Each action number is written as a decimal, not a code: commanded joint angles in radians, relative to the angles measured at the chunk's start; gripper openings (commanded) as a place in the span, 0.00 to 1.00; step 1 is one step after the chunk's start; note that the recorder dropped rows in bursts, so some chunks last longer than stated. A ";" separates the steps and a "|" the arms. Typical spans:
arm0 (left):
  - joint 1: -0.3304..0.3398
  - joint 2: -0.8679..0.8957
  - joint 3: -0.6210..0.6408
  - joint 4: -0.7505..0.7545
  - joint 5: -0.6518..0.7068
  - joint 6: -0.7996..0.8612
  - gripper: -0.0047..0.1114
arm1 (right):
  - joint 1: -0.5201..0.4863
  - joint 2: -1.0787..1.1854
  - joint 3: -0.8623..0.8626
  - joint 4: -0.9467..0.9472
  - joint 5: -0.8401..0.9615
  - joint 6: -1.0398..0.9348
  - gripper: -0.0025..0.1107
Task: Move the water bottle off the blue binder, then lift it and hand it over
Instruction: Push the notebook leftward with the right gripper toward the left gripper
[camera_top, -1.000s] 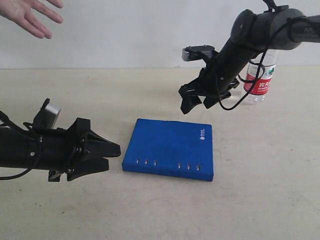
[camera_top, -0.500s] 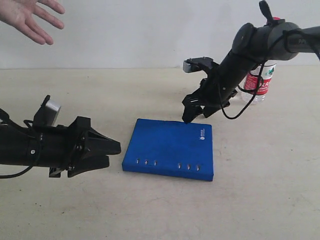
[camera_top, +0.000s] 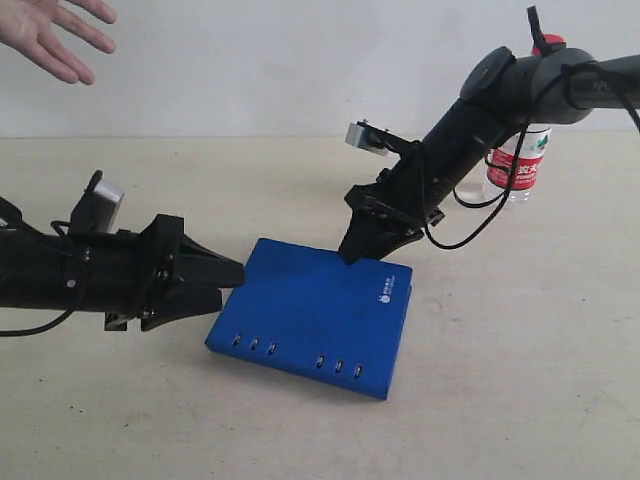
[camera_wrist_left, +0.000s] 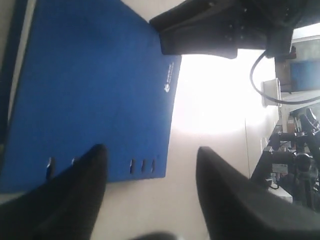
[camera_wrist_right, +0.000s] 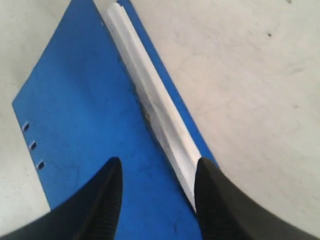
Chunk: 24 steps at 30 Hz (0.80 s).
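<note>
Water bottle (camera_top: 528, 160) partly behind right arm (camera_top: 520, 75), neck hidden, seemingly upright.

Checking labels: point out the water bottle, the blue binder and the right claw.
water bottle (camera_top: 518, 170), exterior view, on its red label.
blue binder (camera_top: 300, 310), exterior view, middle of the cover.
right claw (camera_wrist_right: 156, 172), right wrist view, midway between its fingertips.

Your blue binder (camera_top: 310, 320) lay on the counter (camera_top: 520, 400), left claw (camera_top: 232, 283) at its left, right claw (camera_top: 365, 252) behind, water bottle (camera_top: 518, 165) farther back right.
</note>
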 joint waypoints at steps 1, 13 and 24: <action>-0.001 -0.001 -0.053 -0.008 0.009 0.014 0.48 | 0.051 -0.018 0.003 0.019 0.014 0.037 0.37; 0.072 -0.001 -0.080 -0.008 -0.066 0.078 0.48 | 0.131 -0.018 0.003 0.013 0.014 0.003 0.36; 0.167 -0.025 -0.080 -0.008 -0.058 0.080 0.48 | 0.131 -0.018 0.003 0.023 0.014 -0.046 0.02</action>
